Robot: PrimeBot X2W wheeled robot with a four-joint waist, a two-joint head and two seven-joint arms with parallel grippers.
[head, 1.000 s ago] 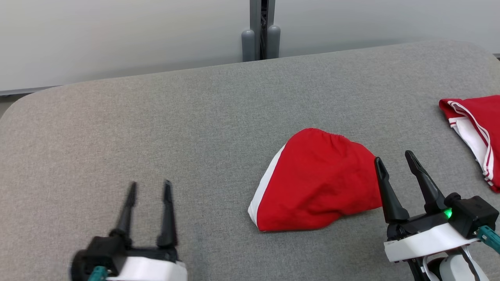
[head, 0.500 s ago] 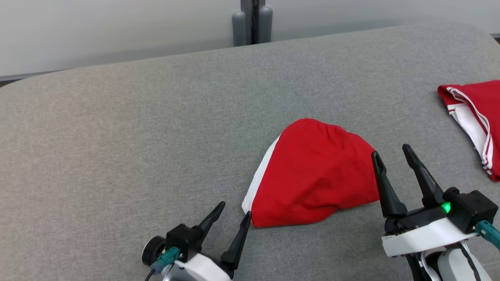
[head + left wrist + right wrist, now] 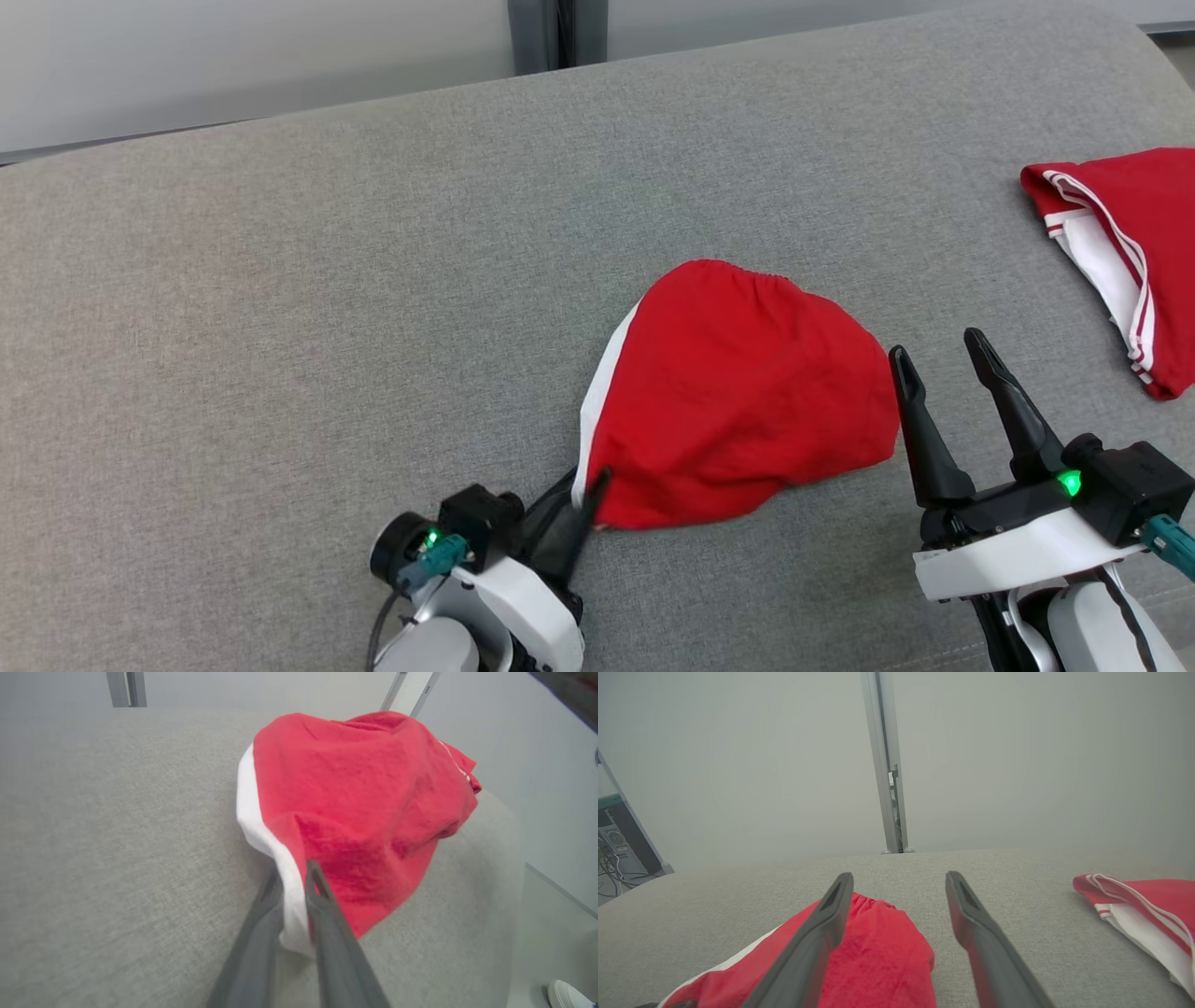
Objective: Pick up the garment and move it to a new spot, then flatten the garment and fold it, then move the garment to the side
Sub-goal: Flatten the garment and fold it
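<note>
1. Change: over the last second the left pincer [image 3: 586,485] has crossed from the near-left part of the tabletop [image 3: 280,327] to the near-left corner of the garment [image 3: 738,392]. Its fingers have narrowed from wide apart to almost together.
2. Left pincer state: nearly closed, pinching the white edge band [image 3: 261,830] at that corner. The left wrist view shows the band passing between the two fingers.
3. Right pincer [image 3: 935,343] state: unchanged, fingers spread wide and holding nothing. It hovers just beside the garment's right edge.
4. Garment location: a rumpled mound right of centre on the tabletop, with no sign yet that it has been lifted.
5. Meaning for the task: the grasp for the first step appears made. The lift, the move to a new spot, flattening, folding and the move aside all remain.
6. Count:
   - pincers: two;
   - red-and-white garments: two, with the second garment [image 3: 1130,243] at the right edge, well apart from the first;
   - tabletops: one.
</note>
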